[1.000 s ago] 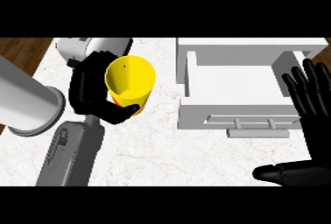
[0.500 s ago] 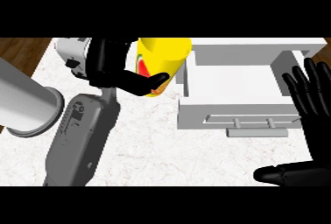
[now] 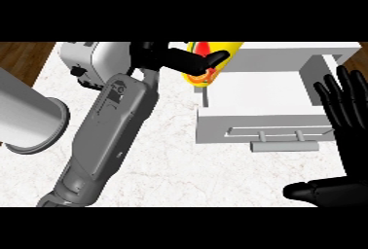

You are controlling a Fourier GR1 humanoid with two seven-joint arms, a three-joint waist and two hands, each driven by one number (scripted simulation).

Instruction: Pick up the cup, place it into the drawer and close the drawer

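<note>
Carried further right since the earlier frames, the yellow cup (image 3: 212, 61) now hangs over the open drawer's (image 3: 259, 129) left wall, seemingly tilted, left hand (image 3: 179, 58) curled around it. Right hand (image 3: 345, 121) rests open at the counter's (image 3: 179, 165) right edge.

Grey forearms, black hands (image 3: 343, 112) and fingers (image 3: 188, 59)

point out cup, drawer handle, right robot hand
cup (image 3: 224, 51): head view, on its yellow side wall above the thumb.
drawer handle (image 3: 284, 145): head view, middle of the grey bar on the drawer front.
right robot hand (image 3: 351, 109): head view, on the black palm below the upright fingers.
</note>
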